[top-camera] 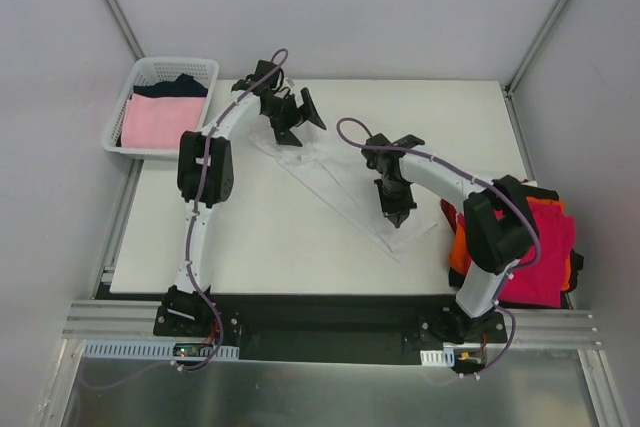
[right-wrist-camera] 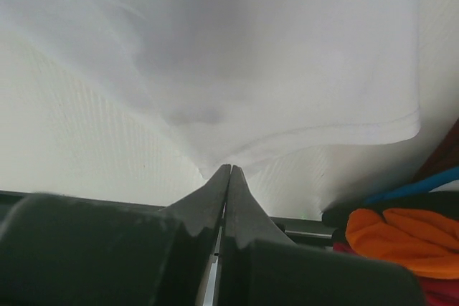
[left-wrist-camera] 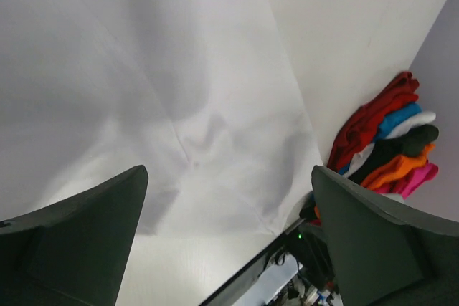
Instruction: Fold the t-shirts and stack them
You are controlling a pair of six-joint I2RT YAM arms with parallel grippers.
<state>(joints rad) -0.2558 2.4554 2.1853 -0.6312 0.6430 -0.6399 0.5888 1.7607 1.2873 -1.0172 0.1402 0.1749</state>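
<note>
A white t-shirt lies spread on the white table, running diagonally from far left to near right. My left gripper is open and empty, over the shirt's far-left end. In the left wrist view its jaws stand wide apart above the white cloth. My right gripper is shut on the shirt's near-right part. In the right wrist view the cloth draws to a point at the closed fingertips, with the hem to the right.
A white lattice basket at the far left holds a pale pink shirt and a navy one. A pile of magenta, orange and black shirts hangs at the table's right edge; it also shows in the left wrist view.
</note>
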